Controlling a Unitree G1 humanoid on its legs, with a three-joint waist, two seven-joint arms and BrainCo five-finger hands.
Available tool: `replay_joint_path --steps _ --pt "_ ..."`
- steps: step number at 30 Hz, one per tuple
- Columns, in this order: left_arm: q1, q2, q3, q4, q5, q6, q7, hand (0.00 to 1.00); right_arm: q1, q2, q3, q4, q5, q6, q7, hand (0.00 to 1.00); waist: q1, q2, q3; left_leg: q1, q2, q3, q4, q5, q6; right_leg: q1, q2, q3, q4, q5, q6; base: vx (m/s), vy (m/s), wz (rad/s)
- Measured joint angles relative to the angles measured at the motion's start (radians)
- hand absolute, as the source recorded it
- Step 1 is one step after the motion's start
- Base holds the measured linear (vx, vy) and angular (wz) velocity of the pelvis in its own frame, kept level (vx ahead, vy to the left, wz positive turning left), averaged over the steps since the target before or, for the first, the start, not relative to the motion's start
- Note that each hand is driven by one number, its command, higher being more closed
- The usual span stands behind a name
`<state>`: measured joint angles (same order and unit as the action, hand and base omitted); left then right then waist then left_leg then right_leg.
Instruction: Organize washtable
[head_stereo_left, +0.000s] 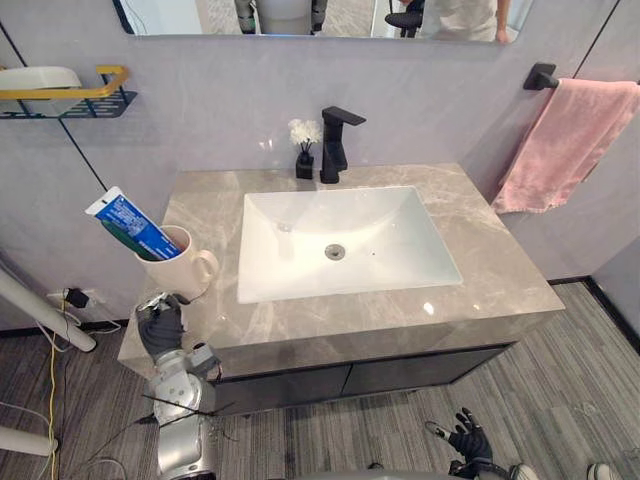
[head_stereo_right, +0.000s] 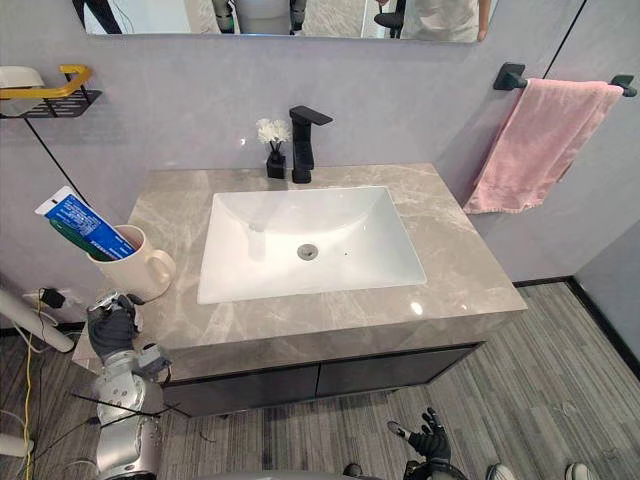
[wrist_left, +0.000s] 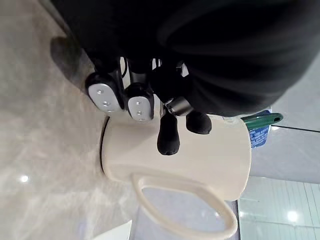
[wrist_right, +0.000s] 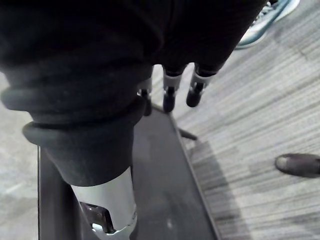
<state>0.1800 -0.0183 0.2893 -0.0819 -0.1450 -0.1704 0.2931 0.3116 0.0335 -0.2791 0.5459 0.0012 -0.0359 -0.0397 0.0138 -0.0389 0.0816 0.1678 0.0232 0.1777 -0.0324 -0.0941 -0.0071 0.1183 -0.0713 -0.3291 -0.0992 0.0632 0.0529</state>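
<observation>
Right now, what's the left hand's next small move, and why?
Probably open the left hand and curl it round the mug: its fingers are curled up beside the mug, not wrapped, and the mug stands near the left edge of the counter.

I see a cream mug (head_stereo_left: 190, 272) on the marble tabletop's (head_stereo_left: 500, 270) left, black faucet (head_stereo_left: 335, 145) and flower vase (head_stereo_left: 305, 160) behind the sink (head_stereo_left: 400, 230).

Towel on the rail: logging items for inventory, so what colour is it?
The towel is pink; the right eye view shows it best.
</observation>
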Motion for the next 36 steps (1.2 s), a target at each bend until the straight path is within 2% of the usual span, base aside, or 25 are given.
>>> replay_joint_path --steps 8,25,28,36 --pt "0.000 -0.023 0.019 -0.009 0.001 0.000 -0.001 1.00 0.001 -0.001 0.000 -0.021 -0.004 0.001 0.003 0.00 0.001 0.016 0.009 0.000 0.000 -0.001 0.000 0.000 0.000 0.001 0.000 -0.001 0.000 0.000 0.000 0.00 0.000 0.00" --pt "-0.038 -0.003 0.017 -0.008 0.001 0.001 -0.001 1.00 0.005 -0.011 -0.010 -0.021 -0.008 0.002 0.014 0.00 -0.002 0.024 0.015 0.001 -0.001 0.001 -0.001 0.000 0.000 -0.001 0.000 0.002 0.000 0.000 0.000 0.00 0.000 0.00" --pt "-0.052 0.040 -0.006 -0.003 0.001 0.001 -0.002 1.00 0.003 -0.020 -0.008 -0.021 -0.009 0.002 0.021 0.00 -0.006 0.028 0.018 0.003 -0.001 0.003 -0.002 0.000 0.000 -0.001 0.000 0.004 0.000 0.000 0.000 0.00 0.000 0.00" --pt "-0.084 0.075 -0.015 0.017 0.001 0.007 -0.002 1.00 -0.002 -0.023 -0.001 -0.021 -0.010 0.002 0.021 0.00 -0.015 0.021 0.033 0.004 0.000 0.004 -0.003 0.000 -0.001 -0.002 0.001 0.004 -0.004 0.000 0.000 0.00 0.000 0.00"
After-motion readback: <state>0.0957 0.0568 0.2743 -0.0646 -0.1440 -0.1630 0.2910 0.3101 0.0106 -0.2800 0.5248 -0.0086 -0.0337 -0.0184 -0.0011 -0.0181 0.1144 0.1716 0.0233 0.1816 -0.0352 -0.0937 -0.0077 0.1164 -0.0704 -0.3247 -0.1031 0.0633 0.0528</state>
